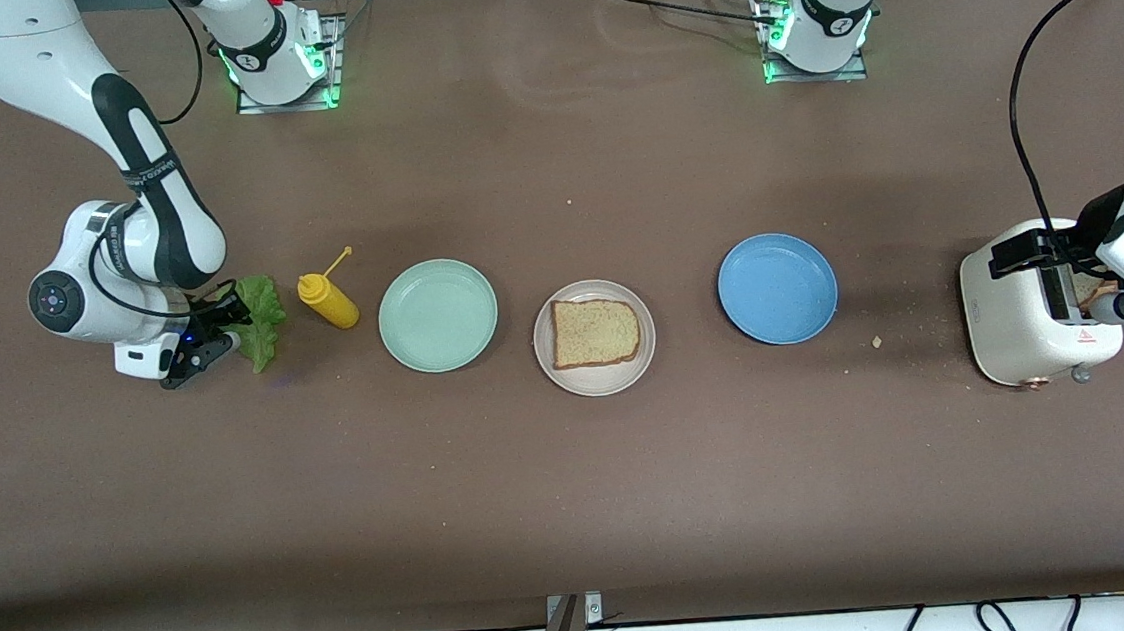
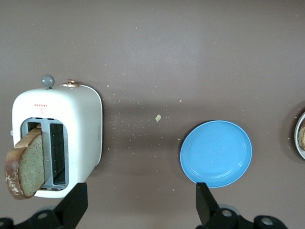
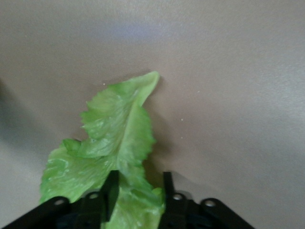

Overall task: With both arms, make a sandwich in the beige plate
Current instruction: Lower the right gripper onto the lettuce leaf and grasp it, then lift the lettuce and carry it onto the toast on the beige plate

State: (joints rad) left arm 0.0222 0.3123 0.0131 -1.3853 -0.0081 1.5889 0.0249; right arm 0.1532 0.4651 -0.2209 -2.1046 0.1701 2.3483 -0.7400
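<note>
Looking down the table from its camera-side edge, I found that whole front strip bare brown surface (image 1: 576,495). The first thing I met was the beige plate (image 1: 597,379), roughly midway between the table's two ends, with one slice of brown bread (image 1: 595,333) lying flat on it. A mint-green plate (image 1: 438,315) sat beside it toward the right arm's end, and a blue plate (image 1: 778,288) beside it toward the left arm's end; both held nothing. A yellow squeeze bottle (image 1: 329,300) lay tipped over next to the mint-green plate.

Close to the table's edge at the right arm's end, I saw the right gripper (image 1: 214,335) low at the table with the lettuce leaf (image 3: 116,138) between its two fingers. In the right wrist view the fingers (image 3: 111,188) stood on either side of the leaf's broad part, narrowed around it, though I could not tell whether they had actually pinched it.

At the table's edge at the left arm's end stood a white toaster (image 2: 81,133), a second slice of bread (image 2: 26,164) leaning out of one slot, with crumbs on the table near it. The left gripper (image 2: 140,202) hung over the toaster, its jaws spread wide and holding nothing.
</note>
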